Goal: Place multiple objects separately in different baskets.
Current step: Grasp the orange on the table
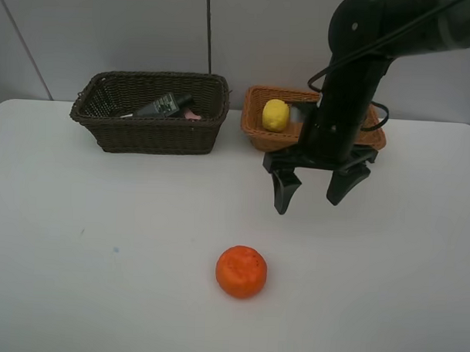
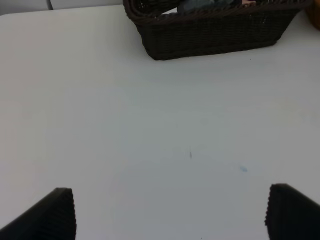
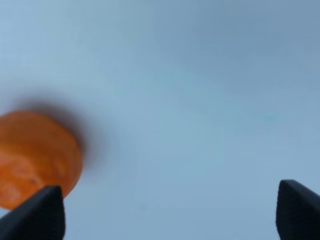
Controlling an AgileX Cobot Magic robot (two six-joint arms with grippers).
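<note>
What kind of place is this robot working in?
Probably a lab or test bench rather than a home: a bare white table against plain grey wall panels, with only two wicker baskets and an orange laid out under a robot arm.

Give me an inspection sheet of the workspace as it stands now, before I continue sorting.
Surface: white table, a few faint specks, otherwise bare.
Job's things: orange alone on the table, near the front. Dark basket holds a dark grey bottle and something pink, mostly hidden. Light basket holds a lemon; the rest of it is hidden behind the arm.
Clutter: nothing seen.
Grippers: right gripper open, empty, above the table between the light basket and the orange. Left gripper open, empty.
Cables: black cable along the right arm.
Surroundings: plain grey wall panels.
</note>
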